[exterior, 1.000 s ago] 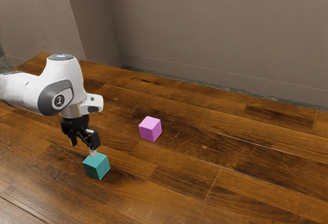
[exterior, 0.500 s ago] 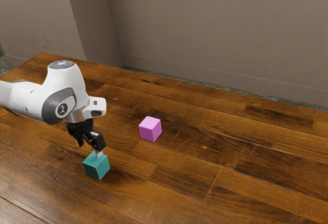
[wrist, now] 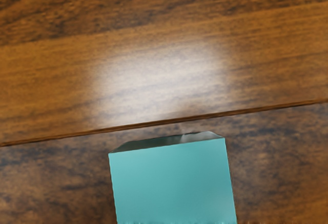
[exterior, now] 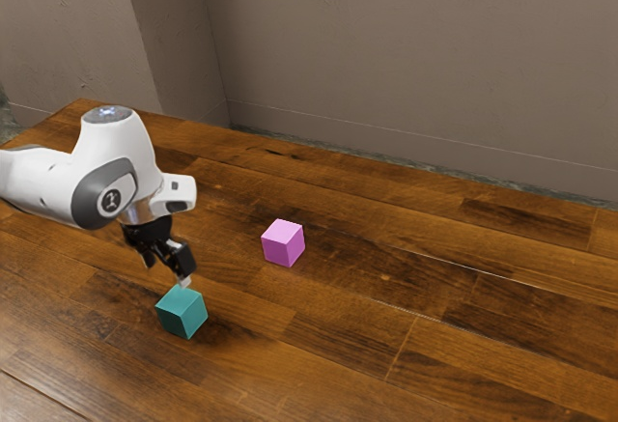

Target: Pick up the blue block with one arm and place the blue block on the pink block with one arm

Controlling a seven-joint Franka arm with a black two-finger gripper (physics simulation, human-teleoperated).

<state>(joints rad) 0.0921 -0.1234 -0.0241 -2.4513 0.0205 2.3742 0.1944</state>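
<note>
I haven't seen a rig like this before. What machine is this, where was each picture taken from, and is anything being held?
This is a computer-simulated robot: a white arm ending in a black pincer. One picture comes from a camera at the arm's side. The other comes from a camera on the arm's hand, looking down. Two cubes lie on the wooden table. The blue block, teal in shade, sits on the wood just under the pincer, and it is the big teal square in the wrist view. The pink block stands apart, toward the exterior view's right. Nothing is lifted. The pincer does not grip the blue block.
</note>
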